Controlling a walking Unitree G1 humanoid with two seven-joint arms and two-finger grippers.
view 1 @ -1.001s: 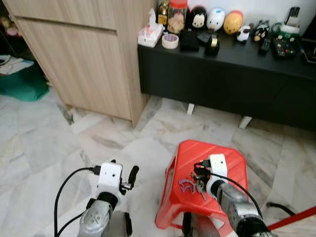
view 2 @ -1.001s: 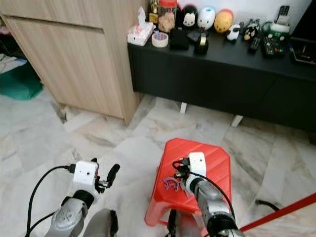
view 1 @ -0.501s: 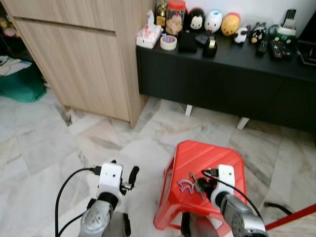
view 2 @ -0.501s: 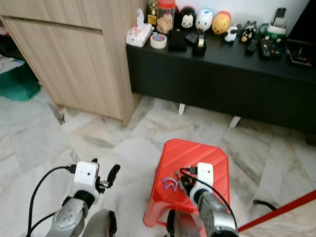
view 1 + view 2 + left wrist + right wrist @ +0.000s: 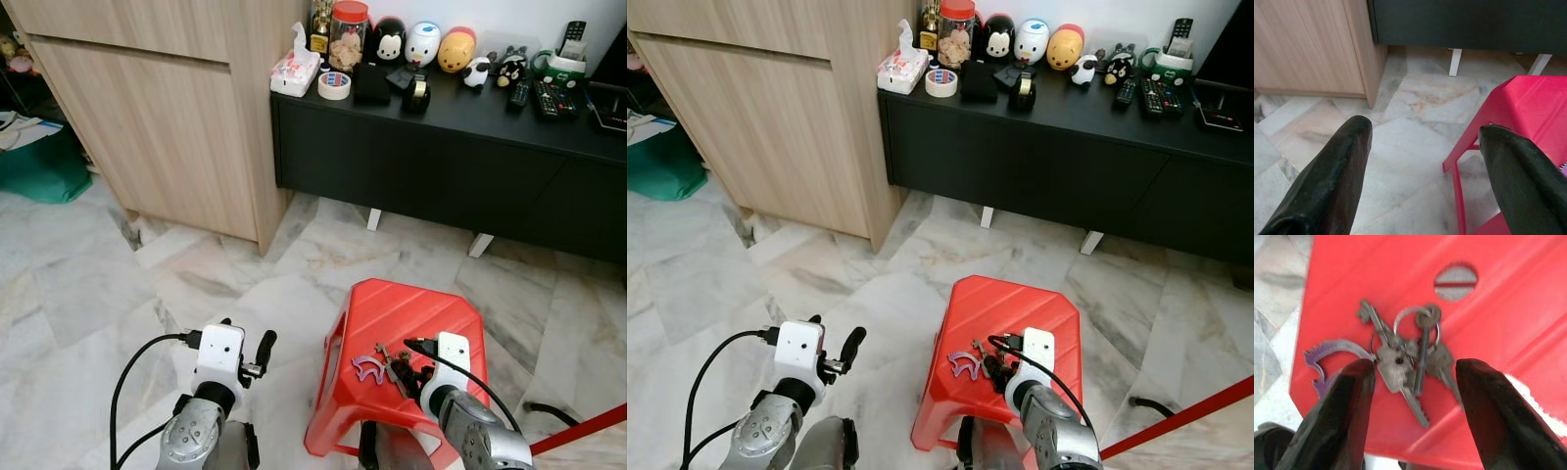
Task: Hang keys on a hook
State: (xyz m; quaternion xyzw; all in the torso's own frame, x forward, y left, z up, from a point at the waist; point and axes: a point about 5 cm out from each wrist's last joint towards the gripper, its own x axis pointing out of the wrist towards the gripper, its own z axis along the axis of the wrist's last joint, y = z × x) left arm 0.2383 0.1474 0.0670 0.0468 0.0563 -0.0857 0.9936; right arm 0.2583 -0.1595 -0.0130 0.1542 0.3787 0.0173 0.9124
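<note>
A bunch of metal keys (image 5: 1405, 352) on a ring with a purple tag (image 5: 368, 368) lies flat near the front edge of a red plastic stool (image 5: 411, 313). My right gripper (image 5: 416, 374) hovers just above the keys, open, one black finger on either side of the bunch (image 5: 1415, 369) and not closed on it. Left of the stool, above the marble floor, my left gripper (image 5: 245, 339) is held open with nothing between its fingers (image 5: 1347, 147).
A low black cabinet (image 5: 441, 157) along the far wall carries toys, a tape roll, a tissue box, a jar and remotes. A tall wooden cabinet (image 5: 167, 117) stands at the left. A black cable and a red strip (image 5: 578, 429) lie right of the stool.
My right gripper has drawn back towards me along the stool top, so the keys now lie between its open fingers. The keys have stayed on the stool. The left arm is unchanged.
</note>
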